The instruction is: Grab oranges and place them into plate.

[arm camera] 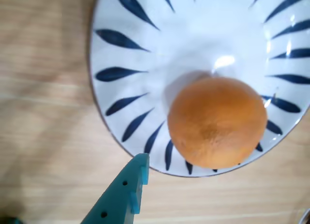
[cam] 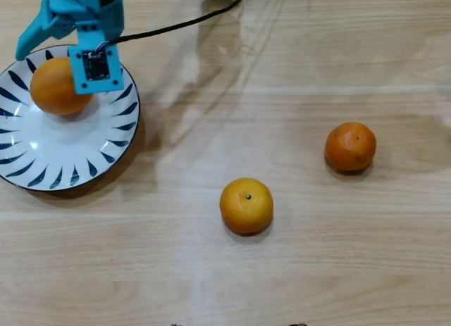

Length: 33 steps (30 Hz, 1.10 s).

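The teal gripper (cam: 42, 41) hangs over the far-left corner of the wooden table (cam: 296, 72), its fingers spread wide and gripping nothing; only one fingertip (arm camera: 138, 168) shows in the wrist view. Beneath it, the larger orange (cam: 56, 86) rests inside the blue-leafed white plate (cam: 70, 164). The yellowish orange (cam: 246, 205) sits near the table's centre, the smaller, darker orange (cam: 350, 146) well apart toward the right edge.

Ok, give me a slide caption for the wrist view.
One orange rests on the blue-striped plate, with a teal end effector finger over the wooden table.
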{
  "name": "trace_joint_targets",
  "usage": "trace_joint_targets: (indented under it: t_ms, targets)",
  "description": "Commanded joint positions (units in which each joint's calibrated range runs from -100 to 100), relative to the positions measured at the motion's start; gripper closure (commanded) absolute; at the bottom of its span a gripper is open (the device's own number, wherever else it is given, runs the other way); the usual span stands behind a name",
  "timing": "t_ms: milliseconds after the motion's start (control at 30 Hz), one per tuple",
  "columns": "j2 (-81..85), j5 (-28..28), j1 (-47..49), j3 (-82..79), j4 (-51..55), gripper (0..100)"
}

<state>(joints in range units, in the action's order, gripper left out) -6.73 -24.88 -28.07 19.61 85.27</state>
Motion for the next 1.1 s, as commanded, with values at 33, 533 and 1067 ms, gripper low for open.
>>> trace_joint_targets:
  t_ms: [33,533,1067]
  targets:
    - [10.7,-6.5,11.4,1.3,9.1,55]
    - [6.5,-27.2,56.5,4.4,4.7,73]
    - [-22.3,-34.4,65.2,27.2,-7.4,55]
